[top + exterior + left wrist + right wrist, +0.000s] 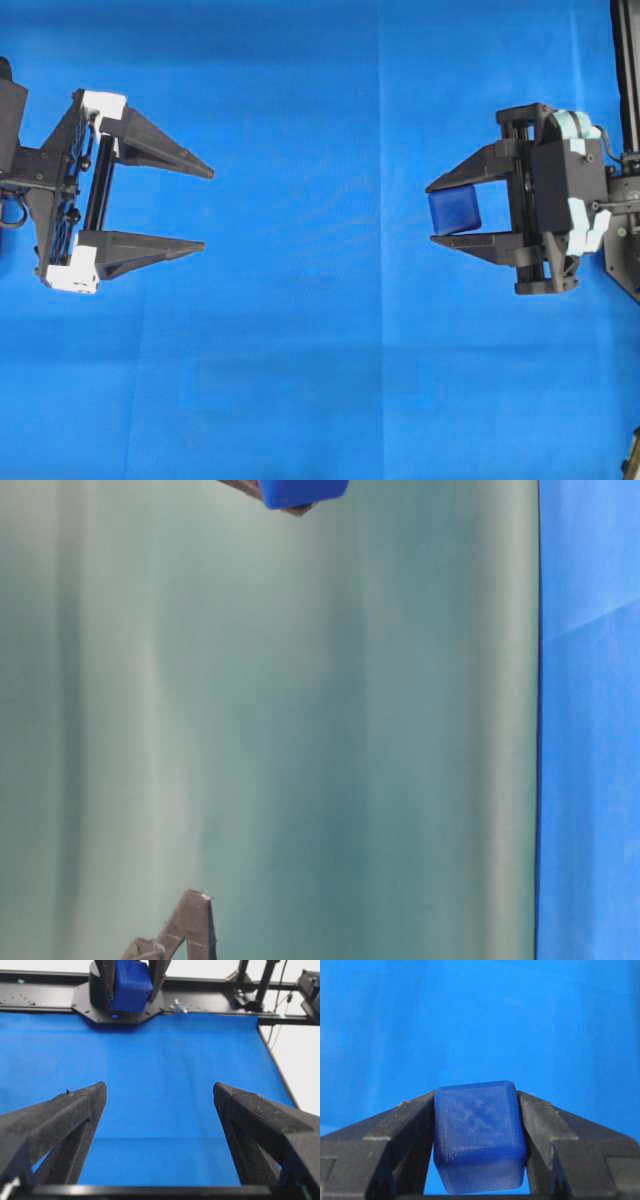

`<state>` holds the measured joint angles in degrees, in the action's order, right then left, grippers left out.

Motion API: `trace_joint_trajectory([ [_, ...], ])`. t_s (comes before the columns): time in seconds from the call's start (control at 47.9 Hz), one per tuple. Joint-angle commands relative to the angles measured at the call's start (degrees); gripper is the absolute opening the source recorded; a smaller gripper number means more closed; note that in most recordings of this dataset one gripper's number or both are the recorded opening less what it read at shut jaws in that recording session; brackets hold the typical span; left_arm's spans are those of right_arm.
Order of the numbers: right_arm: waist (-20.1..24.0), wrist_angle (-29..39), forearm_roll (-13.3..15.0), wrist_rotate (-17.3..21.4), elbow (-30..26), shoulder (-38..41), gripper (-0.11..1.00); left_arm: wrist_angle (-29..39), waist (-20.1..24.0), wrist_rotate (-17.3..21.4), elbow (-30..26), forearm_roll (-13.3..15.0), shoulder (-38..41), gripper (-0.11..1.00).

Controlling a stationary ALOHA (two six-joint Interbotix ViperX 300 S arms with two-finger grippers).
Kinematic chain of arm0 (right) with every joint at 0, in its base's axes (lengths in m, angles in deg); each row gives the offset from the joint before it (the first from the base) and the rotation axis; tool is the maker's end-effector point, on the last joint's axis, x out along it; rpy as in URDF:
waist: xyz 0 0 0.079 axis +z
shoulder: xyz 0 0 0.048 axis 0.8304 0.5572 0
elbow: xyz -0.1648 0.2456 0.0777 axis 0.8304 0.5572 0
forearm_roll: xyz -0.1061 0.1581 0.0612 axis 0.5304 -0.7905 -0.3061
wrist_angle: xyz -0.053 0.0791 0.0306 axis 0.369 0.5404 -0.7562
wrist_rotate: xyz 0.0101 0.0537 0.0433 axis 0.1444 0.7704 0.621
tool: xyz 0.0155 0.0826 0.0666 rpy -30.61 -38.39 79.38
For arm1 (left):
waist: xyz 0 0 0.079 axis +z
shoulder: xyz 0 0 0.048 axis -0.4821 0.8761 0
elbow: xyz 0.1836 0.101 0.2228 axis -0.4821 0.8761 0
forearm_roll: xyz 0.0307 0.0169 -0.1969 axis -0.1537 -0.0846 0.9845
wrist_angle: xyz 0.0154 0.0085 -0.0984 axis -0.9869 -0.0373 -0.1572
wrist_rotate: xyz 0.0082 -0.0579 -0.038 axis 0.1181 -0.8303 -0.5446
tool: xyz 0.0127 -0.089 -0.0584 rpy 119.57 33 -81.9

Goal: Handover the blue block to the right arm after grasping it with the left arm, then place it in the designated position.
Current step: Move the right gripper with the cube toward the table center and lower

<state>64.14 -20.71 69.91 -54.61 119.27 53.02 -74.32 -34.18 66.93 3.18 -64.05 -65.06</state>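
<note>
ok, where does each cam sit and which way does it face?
Overhead: above, facing down; left gripper open, right gripper holding blue block.
Table-level: low, turned sideways; block at top edge, fingertip below.
Left wrist: looks across the cloth at the block.
Right wrist: looks along its fingers, block close-up.
All four share the block.

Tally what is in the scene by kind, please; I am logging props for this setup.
Blue block: 1, clamped in the right gripper
Grippers: 2, counting the open, empty left gripper
Blue cloth: 1
Total: 4
</note>
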Motion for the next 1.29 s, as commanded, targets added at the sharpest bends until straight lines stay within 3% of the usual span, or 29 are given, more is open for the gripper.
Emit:
trace_joint_trajectory([
  [0.0, 0.1, -0.2, 0.0, 0.1, -1.7, -0.1, 0.35, -0.3, -0.2, -0.2, -1.1, -0.1, -0.5, 0.92],
  [0.418, -0.1, -3.1, 0.2, 0.1, -1.1, 2.7, 0.35, -0.4, -0.1, -0.1, -1.1, 0.0, -0.5, 0.92],
  [0.793, -3.9, -14.2, 0.1, 0.2, -2.3, 16.2, 0.35, -0.4, -0.2, -0.2, -1.1, 0.0, -0.5, 0.92],
  [1.273, -6.6, -26.2, 0.0, 0.2, -7.8, 35.0, 0.35, -0.4, -0.2, -0.2, -1.1, 0.0, -0.5, 0.92],
])
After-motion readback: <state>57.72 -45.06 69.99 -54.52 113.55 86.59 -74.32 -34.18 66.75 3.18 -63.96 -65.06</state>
